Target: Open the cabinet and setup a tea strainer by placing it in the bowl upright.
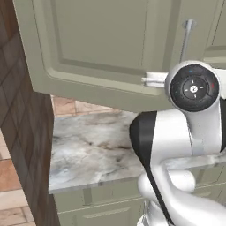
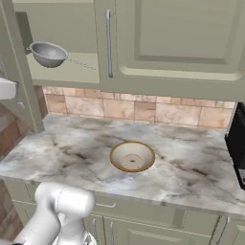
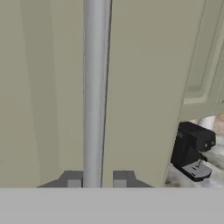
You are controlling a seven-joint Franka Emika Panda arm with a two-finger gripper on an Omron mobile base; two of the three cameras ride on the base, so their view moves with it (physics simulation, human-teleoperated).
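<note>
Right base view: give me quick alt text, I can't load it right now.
The cabinet stands open at upper left, with the tea strainer sitting on its shelf. Below, the tan bowl rests alone near the middle of the marble counter, in front of a tiled backsplash. A closed green door with a bar handle hangs to the right of the opening.

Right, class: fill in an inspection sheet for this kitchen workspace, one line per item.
Surface: grey-veined marble counter, bare around the bowl.
Job's things: cabinet door swung open; tea strainer on the shelf inside; bowl upright on the counter.
Clutter: black machine on the counter.
Grippers: pincer has a fingertip on each side of the silver bar handle; whether they press it, cannot tell.
Cables: nothing seen.
Surroundings: tan tile backsplash, drawer fronts below.
</note>
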